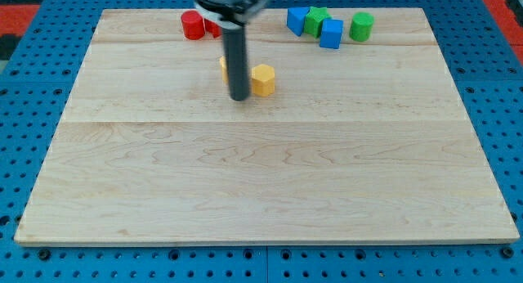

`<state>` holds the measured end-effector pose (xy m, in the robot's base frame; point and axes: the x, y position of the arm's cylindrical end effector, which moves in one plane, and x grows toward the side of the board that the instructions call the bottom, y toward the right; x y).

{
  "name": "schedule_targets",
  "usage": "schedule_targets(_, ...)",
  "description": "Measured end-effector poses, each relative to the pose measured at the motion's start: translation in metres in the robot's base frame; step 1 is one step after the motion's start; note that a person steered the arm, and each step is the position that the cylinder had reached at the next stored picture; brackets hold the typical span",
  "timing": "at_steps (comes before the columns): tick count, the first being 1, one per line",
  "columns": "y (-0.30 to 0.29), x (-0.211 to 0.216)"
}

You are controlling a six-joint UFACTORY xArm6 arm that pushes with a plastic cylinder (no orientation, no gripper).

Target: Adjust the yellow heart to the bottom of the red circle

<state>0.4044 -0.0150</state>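
Note:
The red circle (192,25) sits near the view's top, left of centre, with another red block (212,27) just to its right, mostly hidden by the rod. A yellow block (223,68), mostly hidden behind the rod, lies below the red circle; its shape cannot be made out. A second yellow block (263,79), hexagon-like, lies just right of the rod. My tip (239,96) rests on the board between the two yellow blocks, at their lower edge, close to both.
At the view's top right stand a blue block (297,20), a green block (316,21), a blue block (331,33) and a green cylinder (361,26). The wooden board (261,185) lies on a blue pegboard.

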Motion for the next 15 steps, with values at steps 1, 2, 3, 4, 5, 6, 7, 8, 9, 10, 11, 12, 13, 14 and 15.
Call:
schedule_targets(1,0.041,0.016)
schedule_targets(2,0.033,-0.015)
schedule_targets(3,-0.006,-0.056)
schedule_targets(4,-0.063,-0.074)
schedule_targets(5,-0.074,-0.086)
schedule_targets(6,-0.077,-0.066)
schedule_targets(7,-0.124,-0.067)
schedule_targets(8,-0.107,-0.099)
schedule_targets(9,-0.097,-0.09)
schedule_targets(10,-0.089,-0.075)
schedule_targets(11,-0.074,-0.085)
schedule_targets(12,-0.072,-0.106)
schedule_targets(13,-0.075,-0.131)
schedule_targets(14,-0.109,-0.097)
schedule_targets(15,-0.074,-0.034)
